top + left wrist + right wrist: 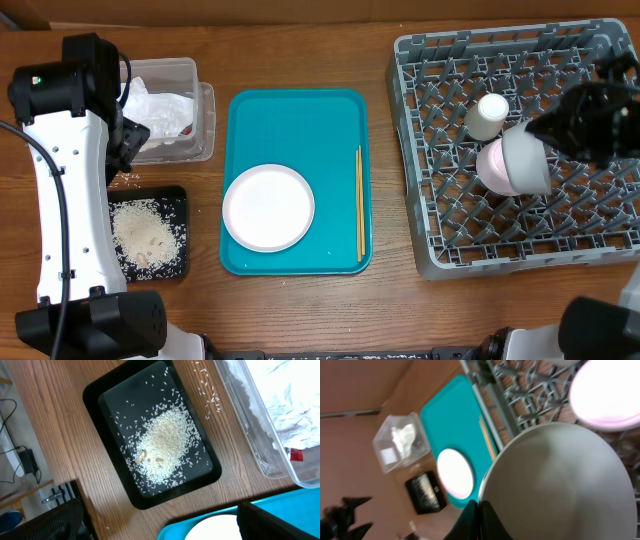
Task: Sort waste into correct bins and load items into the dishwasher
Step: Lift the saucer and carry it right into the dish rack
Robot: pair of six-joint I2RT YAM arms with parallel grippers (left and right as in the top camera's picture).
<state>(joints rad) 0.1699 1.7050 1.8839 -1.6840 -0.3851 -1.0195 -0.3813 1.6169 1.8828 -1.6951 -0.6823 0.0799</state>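
Note:
My right gripper (481, 510) is shut on the rim of the small grey bowl (565, 485) and holds it over the grey dish rack (440, 240). In the overhead view the gripper (535, 132) and the grey bowl (527, 160) are beside a pink bowl (488, 165) and a pale cup (488, 115) in the rack. The white plate (268, 207) and chopsticks (360, 200) lie on the teal tray (300, 110). My left gripper (160, 527) is open and empty above the black tray (100, 395) of rice (165, 440). The clear tub (260, 455) holds the napkin (295, 405) and red wrapper (296, 454).
A few rice grains (207, 395) lie on the wood between the black tray and the clear tub. The left arm's white body (65, 210) covers the table's left edge. The teal tray sits between the bins and the rack.

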